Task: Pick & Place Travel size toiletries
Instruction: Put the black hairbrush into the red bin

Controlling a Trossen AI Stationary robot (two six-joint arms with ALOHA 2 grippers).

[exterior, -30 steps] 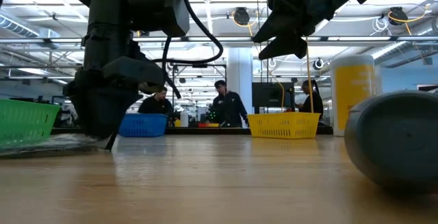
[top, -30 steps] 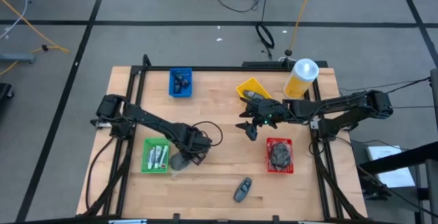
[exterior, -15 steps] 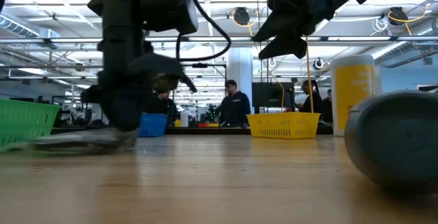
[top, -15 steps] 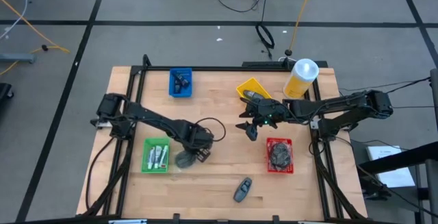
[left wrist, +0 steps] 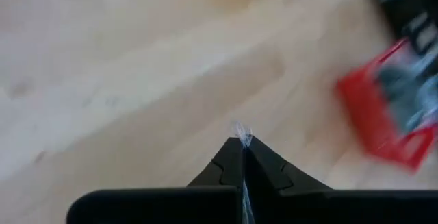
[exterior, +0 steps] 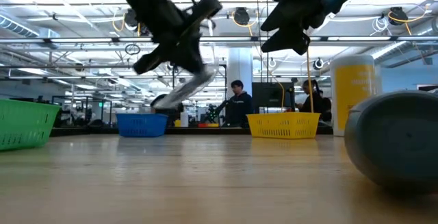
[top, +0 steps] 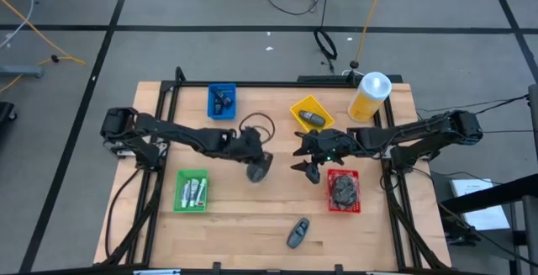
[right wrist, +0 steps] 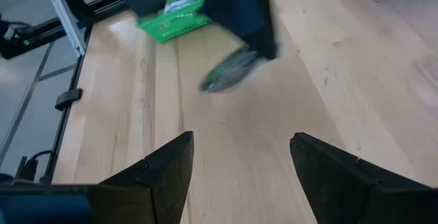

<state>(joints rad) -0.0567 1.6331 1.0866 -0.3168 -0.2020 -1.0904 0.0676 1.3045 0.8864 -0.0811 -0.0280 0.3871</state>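
My left gripper (top: 255, 159) hangs over the table's middle, shut on a grey round wrapped pad (top: 258, 171) that is lifted clear (exterior: 186, 90). My right gripper (top: 309, 169) hovers open just to its right, above the table beside the red tray (top: 354, 201), touching nothing. The right wrist view shows the pad (right wrist: 229, 70) under the left arm. A dark-grey oblong piece (top: 296, 233) lies flat on the table near the near edge. White tubes lie in the green tray (top: 179, 193). Dark items sit in the blue tray (top: 222, 113) and the yellow tray (top: 296, 107). My left gripper pinches the pad's clear wrapper edge (left wrist: 241, 133) between its two shut fingers; only a thin sliver shows at the fingertips. The fingers slant down from the table's left. The pad (exterior: 186, 90) hangs tilted below them, clear of the table.
A large yellow bottle with a white cap (top: 370, 96) stands at the far right corner. The red tray holds several grey wrapped pads (top: 343, 189). Black frame rails (top: 160, 98) run along the table's sides. People stand in the room beyond the far edge (exterior: 236, 104).
My left gripper has risen from the table beside the green tray and swung toward the right and far side, to the table's middle. The pad, which lay on the table under it, has come along and now hangs lifted clear.
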